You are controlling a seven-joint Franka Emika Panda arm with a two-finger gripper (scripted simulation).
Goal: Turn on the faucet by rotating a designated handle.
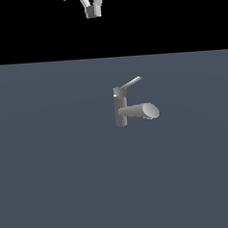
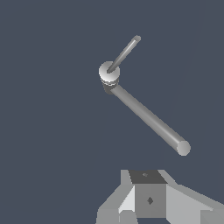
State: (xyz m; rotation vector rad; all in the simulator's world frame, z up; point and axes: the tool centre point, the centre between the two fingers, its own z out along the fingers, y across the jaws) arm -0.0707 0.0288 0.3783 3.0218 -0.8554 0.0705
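Faucet: we see the faucet (image 1: 121, 108) standing upright on the grey table (image 1: 53, 178), near mid-scene in the exterior view, nothing else beside it.
Spout: the thick spout (image 1: 142, 110) juts from the column toward the exterior view's right, its slant-cut end facing outward.
Handle: the handle (image 1: 131, 82) rises at a slant from the column's top, also toward the exterior view's right — thin, flat, much slimmer than the spout. In the wrist view the handle (image 2: 124, 53) and the spout (image 2: 151, 119) fan apart from the cap.
Claw: the claw (image 1: 93, 9) hangs high above, well apart from the faucet and empty; its fingers look closed, with no gap between them.
Why so placed: we judge this an approach pose — held high, the wrist camera looking down on the faucet.
Task stage: handle untouched, turning not begun.
Writing: none legible; no brand or label shows.
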